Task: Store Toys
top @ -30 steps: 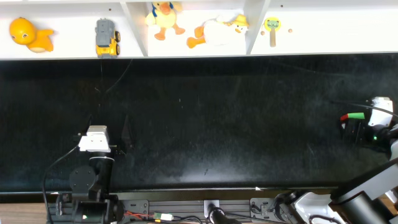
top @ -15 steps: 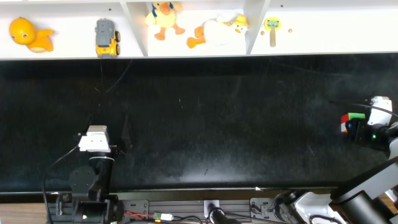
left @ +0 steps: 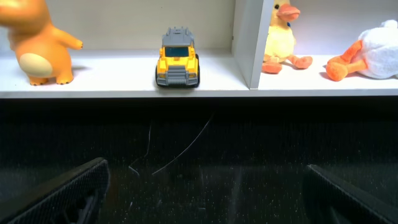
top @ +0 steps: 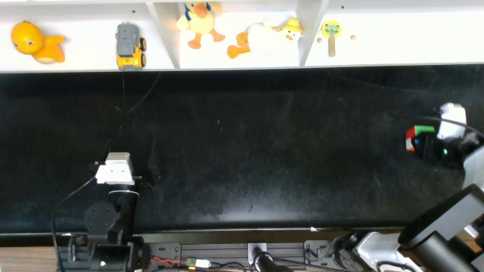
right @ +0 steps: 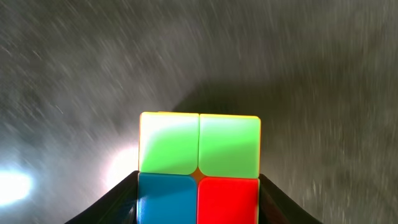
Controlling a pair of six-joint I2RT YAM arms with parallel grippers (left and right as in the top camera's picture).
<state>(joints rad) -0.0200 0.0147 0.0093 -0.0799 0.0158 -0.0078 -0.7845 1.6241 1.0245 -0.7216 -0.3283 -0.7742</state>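
A small puzzle cube (right: 199,163) with green, blue and red faces sits between the fingers of my right gripper (right: 199,186), which is shut on it. In the top view the cube (top: 414,138) hangs at the far right above the black mat, with the right gripper (top: 420,143) behind it. My left gripper (left: 202,186) stands open over the mat at the left, nothing between its fingers (left: 68,190). On the white shelf stand an orange toy (top: 36,41), a yellow truck (top: 130,45), a yellow duck (top: 200,21), a white plush (top: 265,36) and a small green toy (top: 331,33).
The white shelf (top: 242,64) runs along the far edge of the black mat (top: 249,143), split by dividers into compartments. The left arm's base (top: 113,211) stands at the near left. Cables lie along the front edge.
My right gripper has shifted with the cube a little left and toward the shelf. The left arm has not moved.
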